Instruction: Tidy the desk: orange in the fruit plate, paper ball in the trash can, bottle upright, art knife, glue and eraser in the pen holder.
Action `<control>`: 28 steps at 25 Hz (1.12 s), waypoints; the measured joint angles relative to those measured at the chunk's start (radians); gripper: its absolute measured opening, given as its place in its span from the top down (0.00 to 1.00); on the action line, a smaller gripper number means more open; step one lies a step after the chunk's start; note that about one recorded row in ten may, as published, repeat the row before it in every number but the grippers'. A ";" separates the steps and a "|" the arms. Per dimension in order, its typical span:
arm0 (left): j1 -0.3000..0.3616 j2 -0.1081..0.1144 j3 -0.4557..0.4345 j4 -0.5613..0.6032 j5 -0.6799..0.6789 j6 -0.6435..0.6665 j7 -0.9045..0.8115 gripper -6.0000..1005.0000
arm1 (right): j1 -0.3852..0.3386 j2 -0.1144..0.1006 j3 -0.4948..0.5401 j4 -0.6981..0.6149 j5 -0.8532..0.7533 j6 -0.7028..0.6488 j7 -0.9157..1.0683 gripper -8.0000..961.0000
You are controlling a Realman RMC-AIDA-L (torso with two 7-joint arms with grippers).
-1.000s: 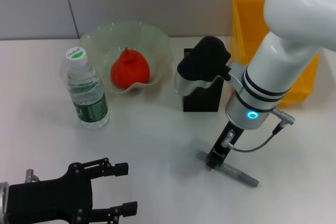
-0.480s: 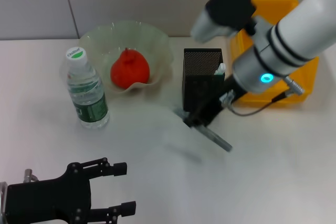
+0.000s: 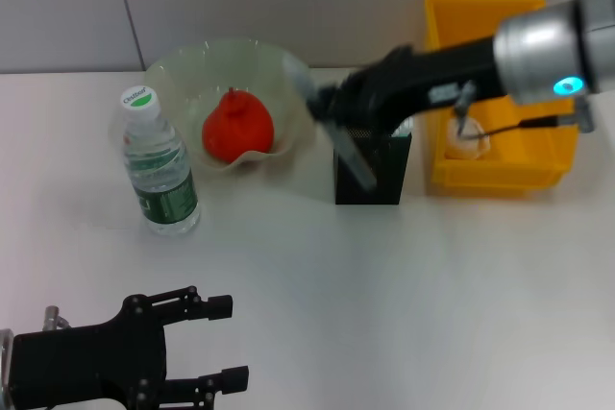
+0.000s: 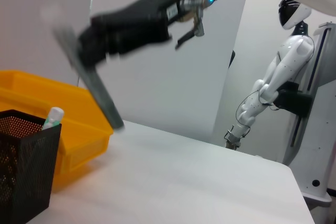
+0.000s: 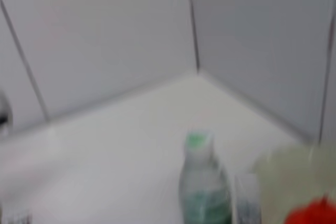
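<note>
Spanning the white surface [image 3: 384, 304], yellow bin [image 3: 500, 93] at the back, right gripper [image 3: 332, 108] raised over black pen holder [image 3: 370, 175] — jaws clamped on grey art knife [image 3: 348, 151], tilted, tip down, left gripper [image 3: 207, 343] parked low, jaws apart, orange [image 3: 237, 127] in fruit plate [image 3: 178, 69], bottle [image 3: 159, 165] upright

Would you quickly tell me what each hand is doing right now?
Left hand: open, empty, parked low over the table.
Right hand: closed on the art knife, above the pen holder.

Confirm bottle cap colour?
White with a green top, on the bottle cap; clearest in the head view.
</note>
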 joint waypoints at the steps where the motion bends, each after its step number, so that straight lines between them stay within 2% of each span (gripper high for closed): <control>1: 0.000 0.000 0.000 0.000 0.000 0.000 0.000 0.21 | -0.009 0.000 0.019 0.001 0.029 0.006 -0.022 0.85; 6: -0.001 0.000 0.000 0.000 0.000 0.000 0.002 0.21 | -0.039 0.000 0.093 0.036 0.101 0.073 -0.099 0.84; 13: 0.001 -0.003 0.004 0.000 0.002 -0.002 0.005 0.21 | -0.037 0.000 0.130 0.170 0.195 0.176 -0.261 0.84; 28: -0.004 -0.008 0.004 -0.002 0.028 -0.006 0.007 0.21 | 0.069 0.001 0.118 0.471 0.243 0.406 -0.452 0.84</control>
